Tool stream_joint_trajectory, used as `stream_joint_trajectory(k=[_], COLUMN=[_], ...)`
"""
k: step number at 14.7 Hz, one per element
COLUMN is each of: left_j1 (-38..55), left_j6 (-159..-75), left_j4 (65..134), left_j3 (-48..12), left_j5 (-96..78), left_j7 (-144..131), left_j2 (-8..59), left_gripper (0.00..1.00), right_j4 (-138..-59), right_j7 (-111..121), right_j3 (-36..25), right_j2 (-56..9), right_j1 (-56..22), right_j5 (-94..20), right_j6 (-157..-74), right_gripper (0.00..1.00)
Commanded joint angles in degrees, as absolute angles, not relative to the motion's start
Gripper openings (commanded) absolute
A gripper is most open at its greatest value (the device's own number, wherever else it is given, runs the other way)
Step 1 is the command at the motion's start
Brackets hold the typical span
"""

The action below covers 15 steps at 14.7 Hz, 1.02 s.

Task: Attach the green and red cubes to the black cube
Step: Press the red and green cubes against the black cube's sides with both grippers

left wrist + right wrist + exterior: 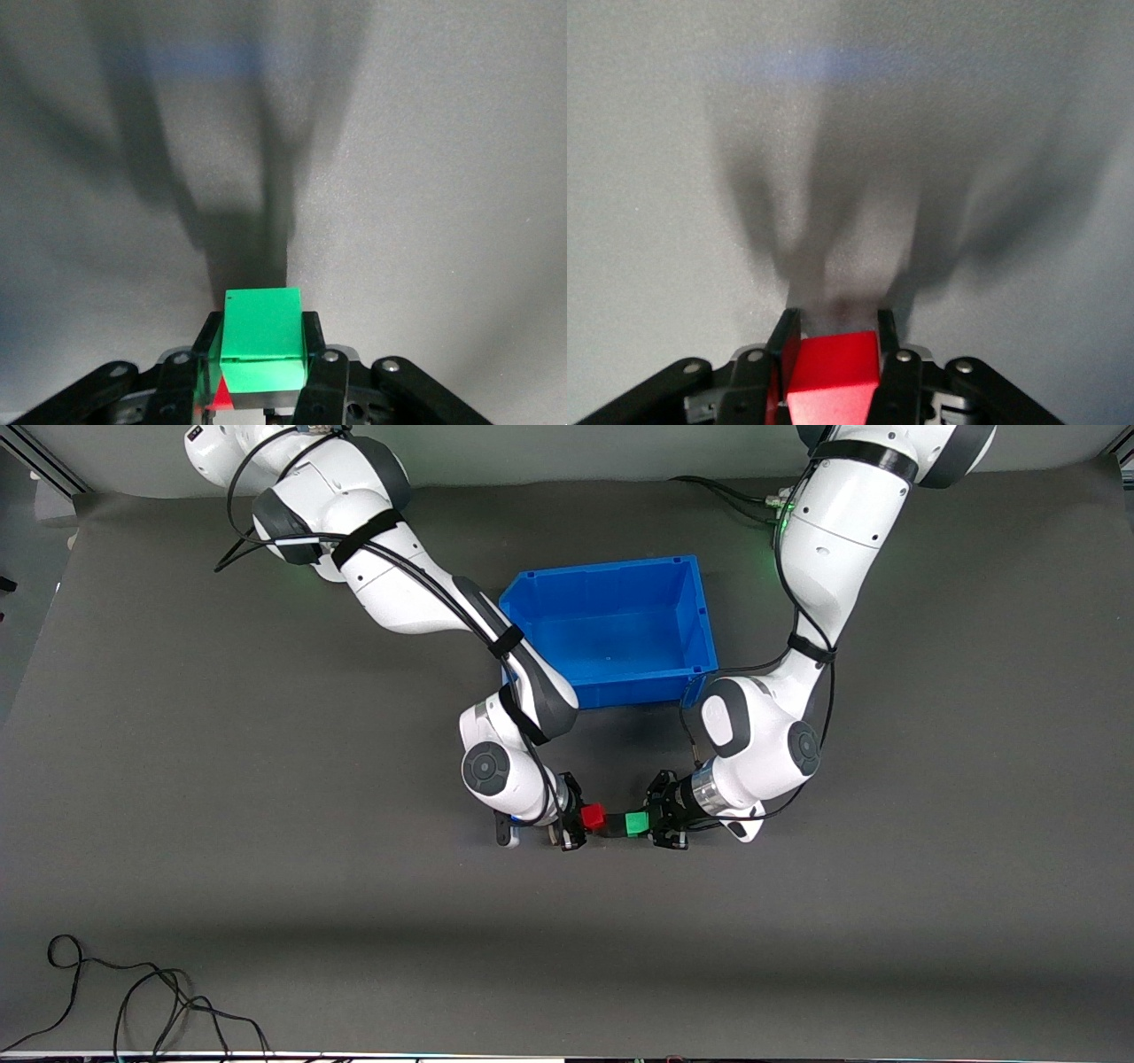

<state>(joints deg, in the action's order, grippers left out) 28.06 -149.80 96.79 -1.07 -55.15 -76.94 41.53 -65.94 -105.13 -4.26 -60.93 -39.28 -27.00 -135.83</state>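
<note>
So the biggest thing here is the dark grey table mat (177, 779), then the two white arms reaching out over it from their bases, then the blue bin (620, 633) sitting between them, closer to the bases than where the action is. Both arms bend down and meet nose to nose over the bare mat on the camera side of the bin. The right gripper (574, 819) has its fingers clamped tight on the red cube (593, 816), and the left gripper (660, 822) is squeezed just the same on the green cube (635, 823). From each wrist camera you can see the cube wedged snugly between the two black fingers, red in the right wrist view (833, 376) and green in the left one (261, 336), with a sliver of red peeking out past the green cube there. The two grippers point straight at each other, cubes facing, with only a narrow dark gap between red and green. There's something black in that gap, the black cube (614, 825) I'd say, but it blends into the shadow and I honestly can't tell if it's touching either coloured cube. A loose black cable (133, 1001) lies curled at the mat's edge nearest the camera, toward the right arm's end, well away from both grippers.
</note>
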Motion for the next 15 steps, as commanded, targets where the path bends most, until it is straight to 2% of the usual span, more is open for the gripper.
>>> stream_joint_trajectory(k=[1, 6, 7, 8, 9, 10, 12, 13, 15], left_j1=[29.88, 30.06, 30.15, 30.32, 30.32, 30.24, 29.54, 29.1, 24.99], left_j6=[-150.21, -149.33, -149.24, -149.33, -149.24, -149.15, -148.71, -148.45, -144.26], left_j4=[96.06, 96.85, 96.94, 96.94, 96.94, 96.94, 96.94, 97.03, 96.94], left_j3=[-0.7, -0.62, -0.62, -0.62, -0.62, -0.62, -0.09, -0.09, -0.09], left_j5=[-55.72, -55.11, -55.11, -55.11, -55.02, -55.02, -54.06, -51.96, -47.57], left_j7=[-78.66, -77.87, -77.87, -77.87, -77.87, -77.87, -77.87, -77.87, -77.87], left_j2=[41.92, 41.92, 41.92, 42.01, 42.01, 41.92, 41.57, 41.31, 39.65], left_gripper=[0.34, 0.33, 0.36, 0.59, 0.87, 0.99, 1.0, 1.0, 1.0], right_j4=[-63.72, -63.72, -63.72, -63.63, -63.63, -63.72, -63.72, -63.89, -64.07], right_j7=[-106.52, -106.7, -107.31, -107.92, -108.02, -107.93, -107.84, -107.67, -107.49], right_j3=[-4.83, -4.75, -4.83, -4.83, -4.83, -4.83, -4.83, -4.83, -5.01], right_j2=[-62.49, -62.4, -62.49, -62.49, -62.49, -62.49, -62.49, -62.49, -62.4], right_j1=[-39.99, -39.46, -39.46, -39.46, -39.64, -39.64, -39.64, -39.64, -40.08], right_j5=[-27.77, -28.21, -28.21, -28.13, -28.13, -28.12, -27.86, -27.69, -26.64], right_j6=[-136.41, -136.76, -136.84, -136.85, -136.85, -136.85, -136.85, -136.85, -136.85], right_gripper=[0.0, 0.0, 0.0, 0.0, 0.0, 0.0, 0.0, 0.11, 0.42])
